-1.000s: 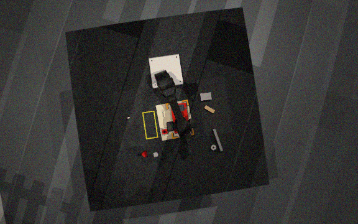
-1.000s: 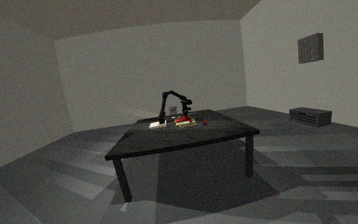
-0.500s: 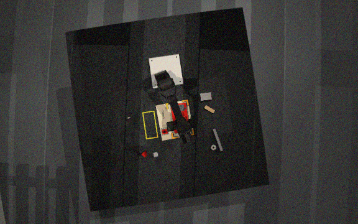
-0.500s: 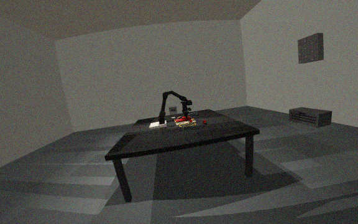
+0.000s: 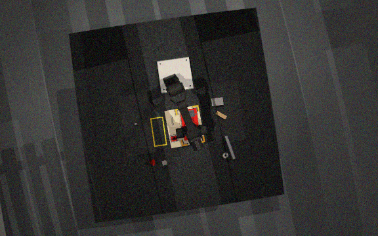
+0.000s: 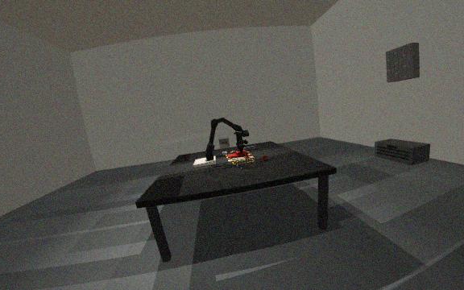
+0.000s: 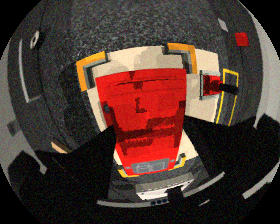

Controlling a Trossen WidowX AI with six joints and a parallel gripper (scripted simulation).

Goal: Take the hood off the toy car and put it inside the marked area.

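The red toy car [image 5: 193, 118] [image 6: 235, 155] [image 7: 146, 112] stands on a cream board [image 5: 169, 115] [image 7: 202, 109] with orange and yellow corner pieces. The hood is part of its red top, but its outline is hard to make out. My gripper [image 6: 240, 151] [image 7: 149, 123] is low over the car, with one dark finger on either side of the red body. The fingers stand wide apart; whether they touch its sides is unclear. In the top view the arm hides the fingertips. The yellow marked outline [image 5: 152, 132] [image 7: 231, 71] lies beside the board with nothing inside.
A small red part [image 5: 174, 137] [image 7: 210, 86] with a black piece sits on the board's edge towards the marked outline. A red piece [image 5: 152, 162] [image 7: 242, 39], grey cube [image 5: 164, 162], ring [image 5: 225, 155], long bar [image 5: 230, 147], tan block [image 5: 221, 115] and grey box [image 5: 218, 101] lie around.
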